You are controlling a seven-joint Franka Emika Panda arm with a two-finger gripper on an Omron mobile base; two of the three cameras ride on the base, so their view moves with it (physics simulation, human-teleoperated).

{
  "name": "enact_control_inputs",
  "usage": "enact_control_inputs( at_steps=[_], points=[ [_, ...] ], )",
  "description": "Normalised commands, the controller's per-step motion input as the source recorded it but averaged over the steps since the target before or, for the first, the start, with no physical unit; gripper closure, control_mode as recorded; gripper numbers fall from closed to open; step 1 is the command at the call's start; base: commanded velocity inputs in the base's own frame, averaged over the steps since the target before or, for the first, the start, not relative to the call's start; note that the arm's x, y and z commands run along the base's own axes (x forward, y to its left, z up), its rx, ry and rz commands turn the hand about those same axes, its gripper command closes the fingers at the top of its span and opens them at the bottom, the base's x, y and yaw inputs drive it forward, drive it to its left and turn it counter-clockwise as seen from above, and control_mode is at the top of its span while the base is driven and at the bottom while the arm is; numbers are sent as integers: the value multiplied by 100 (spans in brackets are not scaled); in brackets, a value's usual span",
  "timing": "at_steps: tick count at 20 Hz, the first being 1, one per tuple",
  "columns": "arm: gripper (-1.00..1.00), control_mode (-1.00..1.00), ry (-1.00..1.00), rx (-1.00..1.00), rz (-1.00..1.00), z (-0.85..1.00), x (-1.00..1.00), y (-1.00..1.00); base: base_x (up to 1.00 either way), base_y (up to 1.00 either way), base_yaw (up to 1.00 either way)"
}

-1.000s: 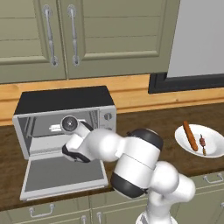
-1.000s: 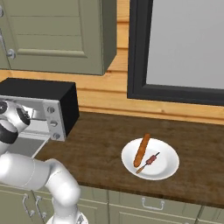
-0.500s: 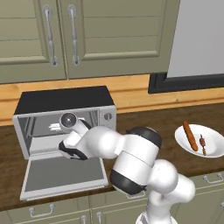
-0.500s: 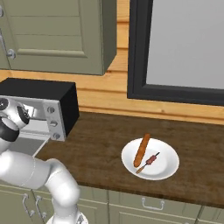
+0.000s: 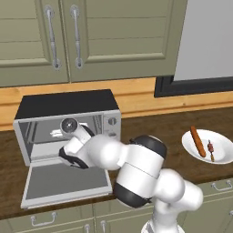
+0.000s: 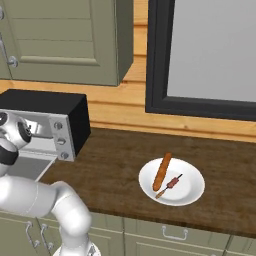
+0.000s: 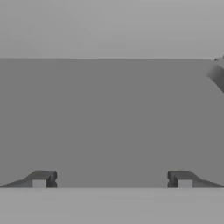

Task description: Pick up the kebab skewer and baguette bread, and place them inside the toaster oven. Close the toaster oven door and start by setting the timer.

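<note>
The boxy silver-grey toaster oven with a black top [image 5: 63, 103] stands on the dark brown wooden counter [image 6: 115, 165], below the olive-green wall cabinets [image 5: 91, 36]. Its wide silver-framed glass door [image 5: 68, 182] is dropped fully open and lies flat, pointing out of the oven toward 6 o'clock in the left base view. The round knobs [image 6: 60, 141] sit one above another on the right panel.

The white arm reaches into the oven mouth, and its two-finger gripper [image 7: 112, 179] is seen in the hand view. The two dark finger tips [image 7: 41, 178] stand far apart there, so the claw is wide, with nothing between them. In front of them is a plain grey inner surface of the oven.

The round white plate [image 6: 192, 192] rests on the counter, well apart from the oven, at about 3 o'clock from it in the left base view. On it lies the slim orange-brown baguette bread [image 6: 161, 171]. In the right base view its long axis runs nearly from 6 to 12 o'clock, leaning a little toward 1 o'clock. Just beside it, on its right side, lies the thin kebab skewer with small dark red-brown chunks [image 6: 169, 185]; its axis runs from 7 to 1 o'clock. I cannot tell if the two are touching.

A large pale grey window with a dark frame [image 6: 200, 55] is on the wall above the plate.
</note>
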Motion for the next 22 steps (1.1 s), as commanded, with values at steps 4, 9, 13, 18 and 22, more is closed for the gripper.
enact_control_inputs(
  at_steps=[4, 9, 13, 18, 22],
  points=[
    [-100, -100, 0, 0, 0, -57, -52, 0, 0, 0, 0],
    [-100, -100, 3, 1, 0, -62, -79, 2, 0, 0, 0],
    [-100, -100, 5, 0, 0, -53, -71, 1, 0, 0, 0],
    [-100, -100, 6, 0, 0, -50, -70, 2, 0, 0, 0],
    [-100, -100, 9, 0, 0, -53, -72, 0, 0, 0, 0]
  ],
)
